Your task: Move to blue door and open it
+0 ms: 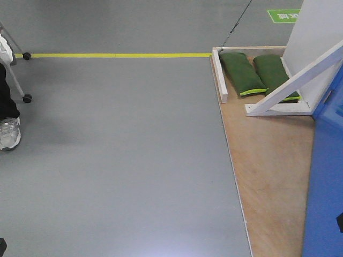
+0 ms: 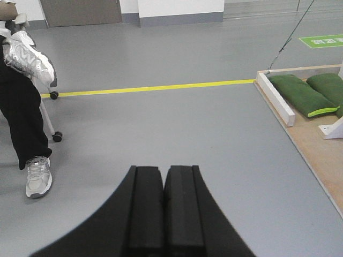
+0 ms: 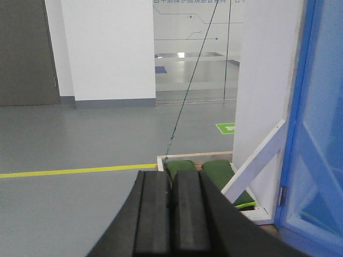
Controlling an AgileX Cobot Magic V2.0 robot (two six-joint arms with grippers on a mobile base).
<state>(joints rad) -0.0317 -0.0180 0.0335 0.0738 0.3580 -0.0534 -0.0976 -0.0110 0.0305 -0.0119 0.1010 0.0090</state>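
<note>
Blue door (image 1: 326,182) stands at far R of the front view, at the R edge of a plywood surface (image 1: 268,160). It also fills the R side of my right wrist view. Both my grippers are closed w/ nothing held. Left gripper (image 2: 163,172) has pads pressed together over grey floor (image 1: 118,160). Right gripper (image 3: 171,175) is the same, facing two green sandbags (image 1: 244,74) that lie on the surface next to a white angled beam (image 1: 292,85). Yellow tape line (image 1: 118,55) runs across the floor to the surface's corner. Someone's sneaker (image 1: 9,134) is at far L.
</note>
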